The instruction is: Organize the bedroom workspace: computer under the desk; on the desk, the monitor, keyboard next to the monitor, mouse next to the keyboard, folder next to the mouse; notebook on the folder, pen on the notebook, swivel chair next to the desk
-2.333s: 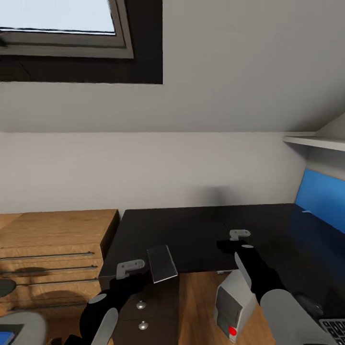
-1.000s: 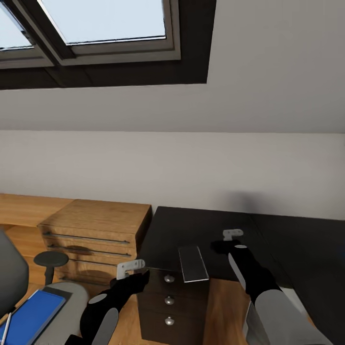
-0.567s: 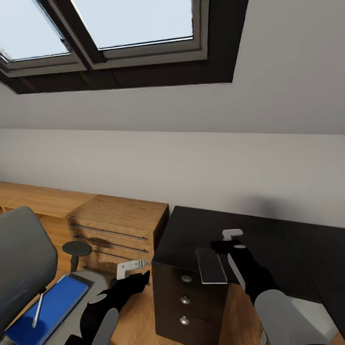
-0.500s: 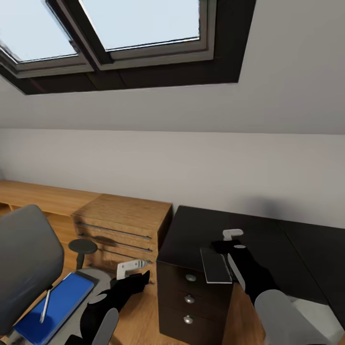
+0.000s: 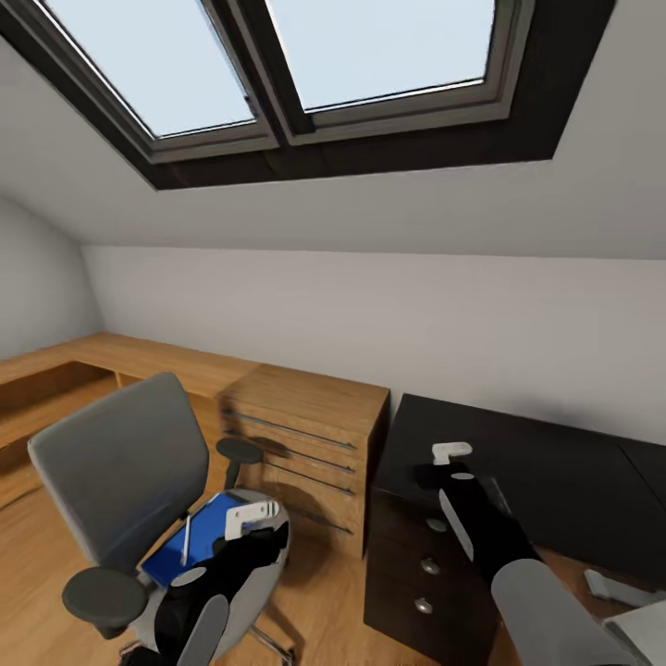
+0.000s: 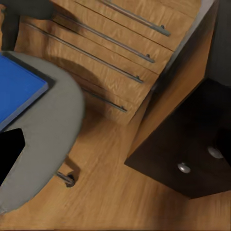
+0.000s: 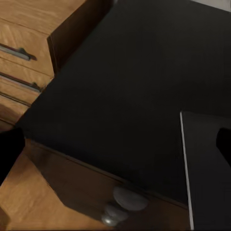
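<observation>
Folder: the bright-blue folder [image 5: 199, 546] lies flat on the grey seat of the swivel chair [image 5: 125, 472], below and just beside your left pincer [image 5: 252, 518]; its long axis runs along the chair back, from one armrest toward the other.
Nearer arm: the left — the right pincer [image 5: 450, 455] hangs over the table [image 5: 555, 472], well apart from the chair.
On the folder: a thin pale stick [image 5: 186, 541] lies along it; you cannot tell whether it is the pen.
Left pincer: whether open or closed cannot be told.
Right pincer: state cannot be told either; a flat grey slab [image 7: 209, 168] shows beside it over the black top.
In the way: the chair's near armrest [image 5: 104, 595] — and the wooden drawer chest [image 5: 310, 435] between chair and table.
</observation>
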Controlling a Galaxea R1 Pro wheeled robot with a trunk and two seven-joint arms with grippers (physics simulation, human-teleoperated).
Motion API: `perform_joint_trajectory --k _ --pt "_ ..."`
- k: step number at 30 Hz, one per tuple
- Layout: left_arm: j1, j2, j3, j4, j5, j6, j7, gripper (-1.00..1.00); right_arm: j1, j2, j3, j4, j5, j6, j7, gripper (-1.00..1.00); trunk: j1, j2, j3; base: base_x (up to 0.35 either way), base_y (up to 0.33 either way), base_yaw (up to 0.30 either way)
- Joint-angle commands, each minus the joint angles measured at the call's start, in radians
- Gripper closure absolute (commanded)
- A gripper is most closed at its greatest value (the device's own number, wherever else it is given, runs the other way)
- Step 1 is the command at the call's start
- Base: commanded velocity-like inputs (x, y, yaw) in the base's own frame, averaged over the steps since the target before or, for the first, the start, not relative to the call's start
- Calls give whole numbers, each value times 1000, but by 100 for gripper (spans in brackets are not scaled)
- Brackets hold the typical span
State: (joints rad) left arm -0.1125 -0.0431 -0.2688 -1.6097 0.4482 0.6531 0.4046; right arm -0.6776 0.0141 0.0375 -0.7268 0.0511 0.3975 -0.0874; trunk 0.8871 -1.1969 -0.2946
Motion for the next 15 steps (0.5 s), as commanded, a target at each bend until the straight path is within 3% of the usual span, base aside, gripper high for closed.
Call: perform_joint_trajectory --k 1,6,15 --pt "-1 0 -1 -1 10 2 10 -100 0 0 2 -2 5 7 -4 -100 0 -1 -1 -168 274 278" --pt "-1 0 -1 0 11 2 10 -100 1 1 3 -2 6 7 -5 -100 0 -1 -1 -161 275 200" --pt "-1 -1 -1 -1 12 2 10 -100 1 0 2 -2 7 7 -5 -100 0 -1 -1 -201 248 34"
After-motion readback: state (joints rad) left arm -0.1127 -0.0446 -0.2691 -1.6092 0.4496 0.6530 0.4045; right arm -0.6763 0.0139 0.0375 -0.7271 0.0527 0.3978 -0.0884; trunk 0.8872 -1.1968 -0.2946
